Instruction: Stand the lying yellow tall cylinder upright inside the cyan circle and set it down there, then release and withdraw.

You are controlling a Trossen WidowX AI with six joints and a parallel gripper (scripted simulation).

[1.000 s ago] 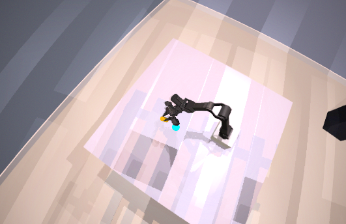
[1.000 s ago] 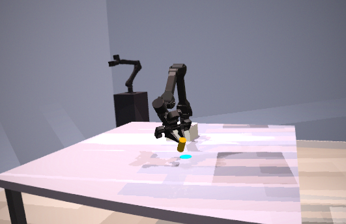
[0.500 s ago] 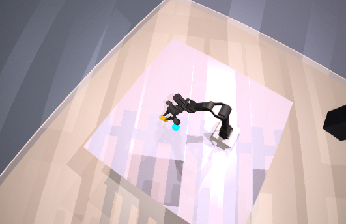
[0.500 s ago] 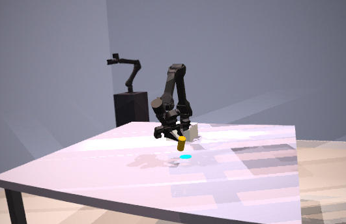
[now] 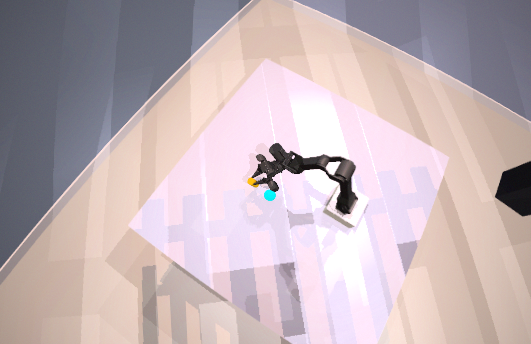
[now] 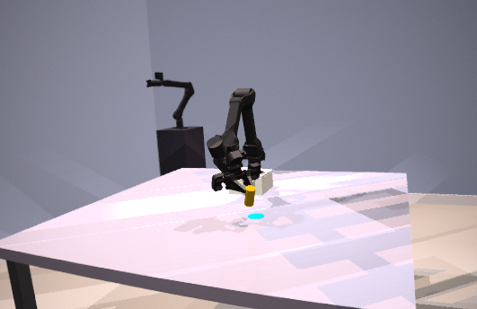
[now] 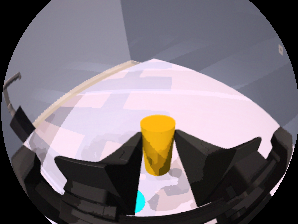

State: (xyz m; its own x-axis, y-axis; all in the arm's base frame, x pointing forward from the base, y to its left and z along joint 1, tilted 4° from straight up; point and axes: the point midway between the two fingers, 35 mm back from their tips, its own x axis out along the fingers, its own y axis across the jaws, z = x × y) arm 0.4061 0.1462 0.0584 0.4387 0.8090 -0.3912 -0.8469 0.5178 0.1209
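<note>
The yellow tall cylinder (image 5: 252,182) (image 6: 250,197) (image 7: 158,147) is held in the air, close to upright with at most a slight lean. My gripper (image 5: 254,181) (image 6: 248,190) (image 7: 158,134) is shut on it, with one finger on each side, and reaches it from the side. The cyan circle (image 5: 270,195) (image 6: 256,216) (image 7: 140,202) lies flat on the table, and nothing stands on it. In the top view the cylinder is up and to the left of the circle. In the wrist view a finger hides part of the circle.
The table (image 5: 230,125) (image 6: 126,251) carries the arm's white base block (image 5: 347,220) (image 6: 266,181), behind the gripper in the exterior view. A second arm (image 6: 184,101) stands on a dark pedestal (image 6: 181,150) beyond the table. Shadows cross the tabletop.
</note>
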